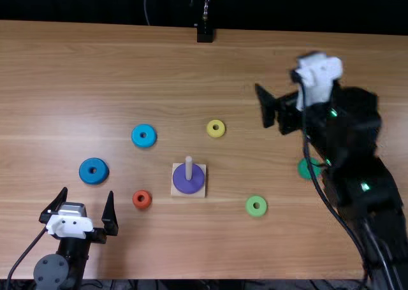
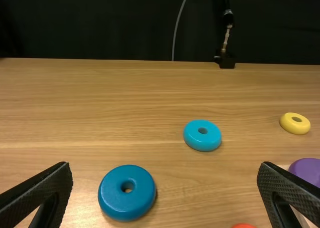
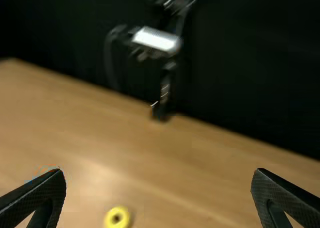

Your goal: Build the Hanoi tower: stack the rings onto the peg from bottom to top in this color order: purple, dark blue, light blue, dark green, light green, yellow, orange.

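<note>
The purple ring (image 1: 186, 183) lies around the peg (image 1: 189, 167) on its square base (image 1: 175, 190). Left of it are the dark blue ring (image 1: 85, 174), light blue ring (image 1: 150, 141) and orange-red ring (image 1: 146, 204). The yellow ring (image 1: 221, 132) lies beyond the peg, the light green ring (image 1: 262, 211) to its right. My right arm partly covers the dark green ring (image 1: 306, 169). My left gripper (image 1: 87, 193), near the dark blue ring, is open and empty; so is the left wrist view's gripper (image 2: 165, 164). My right gripper (image 1: 284, 72), open above the table right of the yellow ring, matches the right wrist view's gripper (image 3: 159, 171).
A black stand (image 1: 204, 34) with a cable is at the table's far edge. The right arm reaches over the table's right side, with its own cable hanging alongside. Bare wood (image 1: 95, 79) stretches across the far left part of the table.
</note>
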Controlling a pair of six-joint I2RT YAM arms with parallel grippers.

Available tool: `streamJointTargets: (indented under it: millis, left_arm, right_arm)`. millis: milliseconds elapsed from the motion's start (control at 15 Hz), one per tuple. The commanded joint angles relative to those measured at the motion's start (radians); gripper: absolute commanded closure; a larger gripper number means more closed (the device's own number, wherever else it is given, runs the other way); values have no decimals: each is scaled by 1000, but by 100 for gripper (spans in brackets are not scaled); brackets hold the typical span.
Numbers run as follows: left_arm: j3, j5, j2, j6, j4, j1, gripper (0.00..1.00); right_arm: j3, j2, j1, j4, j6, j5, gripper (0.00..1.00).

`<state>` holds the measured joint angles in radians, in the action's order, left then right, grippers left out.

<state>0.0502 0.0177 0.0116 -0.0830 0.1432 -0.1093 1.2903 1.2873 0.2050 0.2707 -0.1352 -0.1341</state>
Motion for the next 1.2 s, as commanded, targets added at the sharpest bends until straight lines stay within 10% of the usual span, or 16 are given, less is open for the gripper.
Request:
streamJointTargets:
  millis: [0,333,867,1133]
  left_arm:
    - [-44,-9,-12,4,13,10,0]
    - [-44,-9,-12,4,13,10,0]
    - [-44,-9,-12,4,13,10,0]
    - [-44,-9,-12,4,13,10,0]
  right_arm:
    - [-189,-125,-53,-128,3,5,0]
    - [-735,-569,-165,-380,-1,2,0]
    - [-1254,-1189,-242,-373,1,11,0]
    - [-1273,-1283,-239,-286,3,106,0]
